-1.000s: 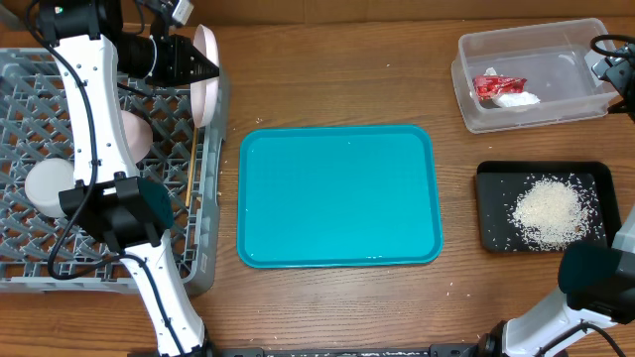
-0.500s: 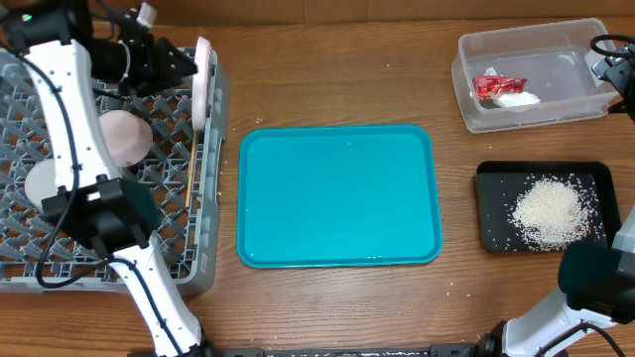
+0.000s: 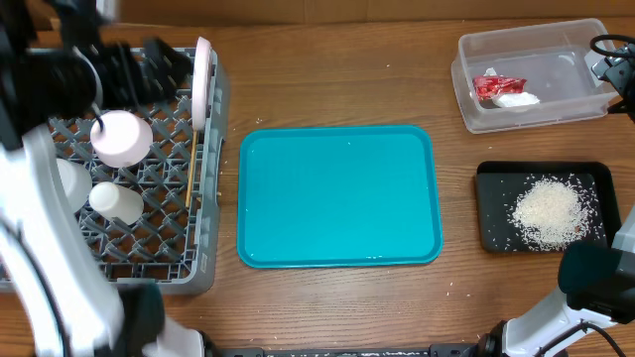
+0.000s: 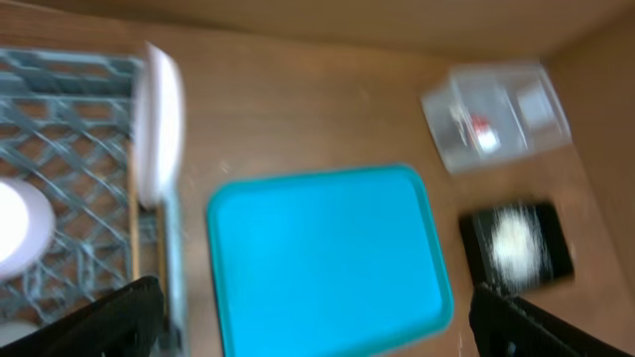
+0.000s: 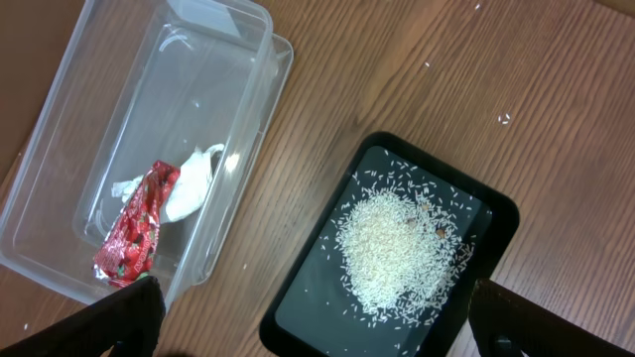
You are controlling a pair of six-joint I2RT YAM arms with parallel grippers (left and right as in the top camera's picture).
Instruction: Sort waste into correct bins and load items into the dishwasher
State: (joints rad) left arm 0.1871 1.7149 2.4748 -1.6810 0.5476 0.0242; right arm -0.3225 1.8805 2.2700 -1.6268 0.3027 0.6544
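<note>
The large white plate [image 3: 202, 84] stands on edge along the right wall of the grey dishwasher rack [image 3: 204, 260], also visible in the left wrist view as the plate [image 4: 161, 119]. A round white dish [image 3: 121, 137], a white cup [image 3: 114, 201] and the wooden chopsticks [image 3: 190, 178] lie in the rack. My left gripper [image 4: 313, 293] is open and empty, blurred, looking down on the rack's right wall and the teal tray. The clear tub [image 5: 64, 149] holds the red wrapper [image 5: 137, 223] and white tissue [image 5: 189, 183]. Rice [image 5: 397, 248] lies in the black tray [image 5: 308, 307]. My right gripper [image 5: 316, 288] hangs open above these bins.
The teal tray [image 3: 337, 195] lies bare on the wooden table between the rack and the bins. The clear tub [image 3: 575, 45] sits at the back right, the black tray [image 3: 494, 213] in front of it. My left arm [image 3: 40, 228] stretches over the rack's left side.
My left gripper has opened and let go of the large plate, which stays on edge in the rack. The left arm has pulled back to the left. The right arm has not moved.
</note>
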